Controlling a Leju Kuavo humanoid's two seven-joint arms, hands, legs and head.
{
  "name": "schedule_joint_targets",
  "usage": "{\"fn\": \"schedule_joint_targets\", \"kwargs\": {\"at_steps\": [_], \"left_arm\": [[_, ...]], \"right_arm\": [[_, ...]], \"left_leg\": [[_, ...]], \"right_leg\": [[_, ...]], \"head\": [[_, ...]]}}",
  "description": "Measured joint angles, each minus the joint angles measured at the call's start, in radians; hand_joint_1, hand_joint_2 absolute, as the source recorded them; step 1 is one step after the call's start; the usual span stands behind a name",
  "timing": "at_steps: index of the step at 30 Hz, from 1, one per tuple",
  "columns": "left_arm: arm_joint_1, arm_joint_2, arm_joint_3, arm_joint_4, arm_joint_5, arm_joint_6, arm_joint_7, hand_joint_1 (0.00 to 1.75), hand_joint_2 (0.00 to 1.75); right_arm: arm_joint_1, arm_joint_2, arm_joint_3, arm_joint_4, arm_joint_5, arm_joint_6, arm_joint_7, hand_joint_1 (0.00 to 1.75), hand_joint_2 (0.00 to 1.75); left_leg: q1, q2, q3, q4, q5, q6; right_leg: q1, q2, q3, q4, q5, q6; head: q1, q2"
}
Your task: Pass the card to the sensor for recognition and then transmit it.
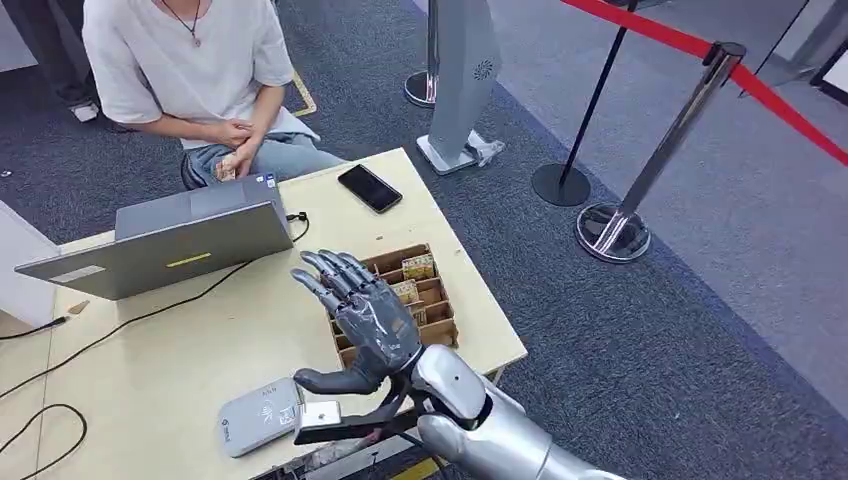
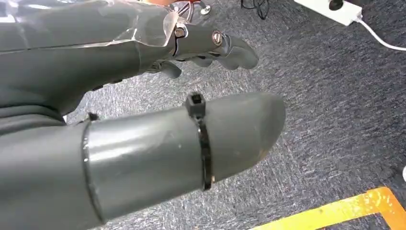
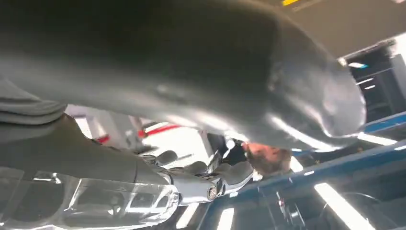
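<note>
A: Where are the cards relative to the right hand point(image 1: 372, 318)?

B: They stand on edge in the brown divided tray point(image 1: 447, 330), just beyond and beside the fingers point(image 1: 335, 272). The clearest card point(image 1: 418, 267) sits in the far slot. The fingers are spread and hold nothing, palm turned down over the surface point(image 1: 150, 370).

A: And the sensor?

B: The grey sensor pad point(image 1: 257, 415) lies on the thumb side, just past the thumb's tip, close to the robot.

A: How should a card handle?

B: Probably light, thin and fairly stiff, with slick faces. A judgement only: pinching the exposed top edge between thumb and a finger looks best, since the lower part is walled in by the slot.

A: Any writing to read?

B: The sensor pad carries a small printed symbol and mark, too small to read. The cards show patterned faces, illegible.

A: The left hand point(image 2: 143, 62)?

B: It hangs over grey carpet, its fingers point(image 2: 230, 48) loosely extended, holding nothing.
</note>
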Motion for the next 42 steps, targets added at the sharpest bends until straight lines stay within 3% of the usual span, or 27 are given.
{"fn": "schedule_joint_targets", "kwargs": {"at_steps": [8,9,22,42], "left_arm": [[0.000,0.000,0.000,0.000,0.000,0.000,0.000,0.00,0.00],[0.000,0.000,0.000,0.000,0.000,0.000,0.000,0.00,0.00],[0.000,0.000,0.000,0.000,-0.010,-0.002,-0.026,0.00,0.00],[0.000,0.000,0.000,0.000,-0.015,-0.005,-0.031,0.00,0.00]], "right_arm": [[0.001,0.000,0.000,0.010,0.027,0.000,0.012,0.00,0.00],[0.001,0.000,0.000,0.011,0.027,0.000,0.012,0.00,1.75],[-0.009,0.000,-0.013,0.040,0.084,0.000,0.055,0.00,1.75],[-0.017,0.000,-0.026,0.062,0.098,0.003,0.067,0.00,1.75]], "left_leg": [[0.000,0.000,0.000,0.000,0.000,0.000],[0.000,0.000,0.000,0.000,0.000,0.000],[0.000,0.000,0.000,0.000,0.000,0.000],[0.000,0.000,0.000,0.000,0.000,0.000]], "right_leg": [[0.000,0.000,0.000,0.000,0.000,0.000],[0.000,0.000,0.000,0.000,0.000,0.000],[0.000,0.000,0.000,0.000,0.000,0.000],[0.000,0.000,0.000,0.000,0.000,0.000]], "head": [[0.000,0.000],[0.000,0.000],[0.000,0.000],[0.000,0.000]]}}
